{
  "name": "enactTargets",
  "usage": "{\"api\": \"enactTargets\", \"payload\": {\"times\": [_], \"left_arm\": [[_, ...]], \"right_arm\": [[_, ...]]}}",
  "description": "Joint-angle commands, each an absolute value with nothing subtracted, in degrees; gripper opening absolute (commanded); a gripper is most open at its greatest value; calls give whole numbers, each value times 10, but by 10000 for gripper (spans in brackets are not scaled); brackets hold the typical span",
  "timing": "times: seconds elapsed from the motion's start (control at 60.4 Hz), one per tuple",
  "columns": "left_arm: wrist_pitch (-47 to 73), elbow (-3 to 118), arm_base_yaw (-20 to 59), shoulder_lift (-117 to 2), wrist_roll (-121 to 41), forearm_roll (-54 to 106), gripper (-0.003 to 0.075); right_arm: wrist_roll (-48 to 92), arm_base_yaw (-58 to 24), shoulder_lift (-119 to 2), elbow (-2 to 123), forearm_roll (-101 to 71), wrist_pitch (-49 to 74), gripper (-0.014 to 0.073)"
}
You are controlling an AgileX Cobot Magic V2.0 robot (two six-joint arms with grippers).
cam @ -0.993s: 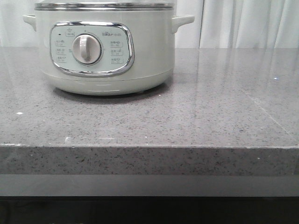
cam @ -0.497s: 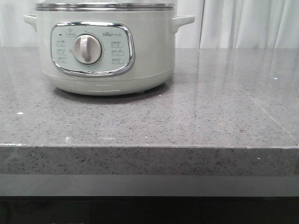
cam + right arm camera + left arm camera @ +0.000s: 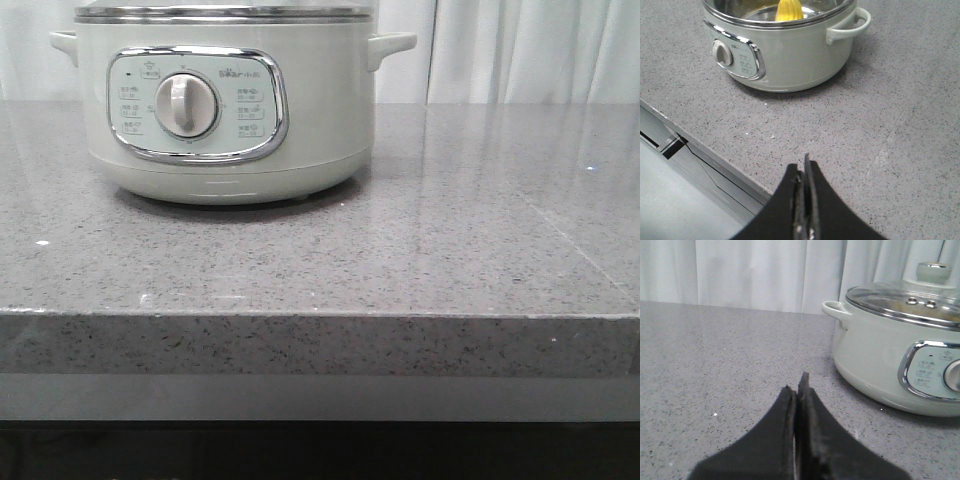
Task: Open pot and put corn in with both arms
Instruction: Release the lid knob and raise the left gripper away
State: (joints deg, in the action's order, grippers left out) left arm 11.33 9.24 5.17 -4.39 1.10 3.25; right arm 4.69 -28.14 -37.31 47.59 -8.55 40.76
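We see the left tool clenched on nothing, its two black fingers pressed flat together, hanging low over bare grey tabletop near the left edge; the pot stands to its right, toward the far edge and left of the tabletop's middle in the front view, control knob facing the near edge. In the left wrist view a glass lid with a pale knob sits on the steel rim, so we judge the pot covered; through it something yellowish shows only faintly. The right wrist view shows the corn inside the pot, standing roughly upright against the steel wall, its long axis near vertical; from there we cannot make out the lid. The right tool is likewise clenched and empty, held above the near edge of the tabletop to the pot's right, well apart from it; the pot lies ahead of it and toward the left. Both tools stand clear of the pot, the left somewhat nearer; we judge the task essentially complete, with nothing left to grasp.
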Motion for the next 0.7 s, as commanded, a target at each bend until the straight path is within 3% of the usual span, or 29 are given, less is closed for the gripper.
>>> {"api": "enactTargets", "payload": {"times": [0.0,0.314,0.679], "left_arm": [[49,85,44,-35,36,22,-20],[-45,-13,34,14,36,22,-20],[-31,-10,34,14,36,22,-20]], "right_arm": [[48,-277,-373,491,-84,370,-120],[48,-277,-373,491,-84,370,-120],[48,-277,-373,491,-84,370,-120]]}}
